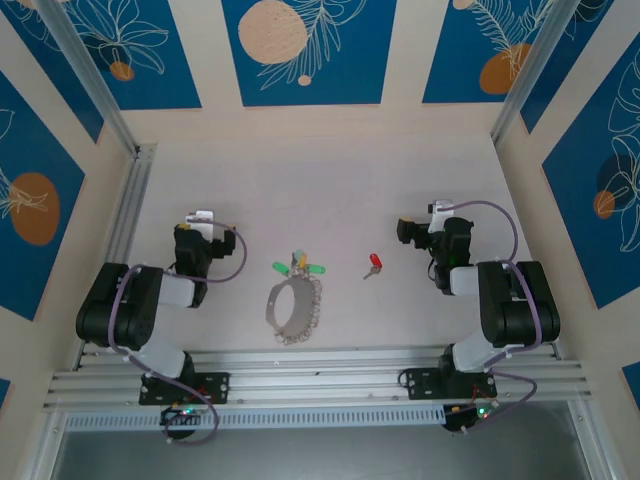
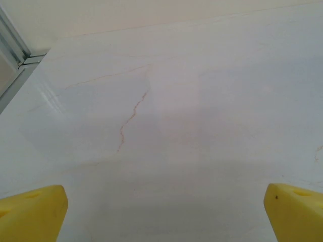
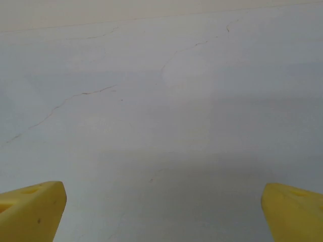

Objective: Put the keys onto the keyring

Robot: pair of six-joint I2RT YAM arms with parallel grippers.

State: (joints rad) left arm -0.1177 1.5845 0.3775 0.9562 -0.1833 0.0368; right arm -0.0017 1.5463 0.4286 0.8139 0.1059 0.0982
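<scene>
The keyring, a silver beaded loop, lies on the table between the two arms, near the front rail. At its far side two green keys and a yellow one lie bunched together. A red key lies alone to their right. My left gripper is open over bare table, yellow pads wide apart; its wrist sits left of the keys. My right gripper is open as well, nothing between its pads; its wrist sits right of the red key.
An aluminium rail runs along the table's left side and shows in the left wrist view. Rails carrying both arm bases line the near edge. Blue patterned walls enclose the table. Thin cracks mark the white surface.
</scene>
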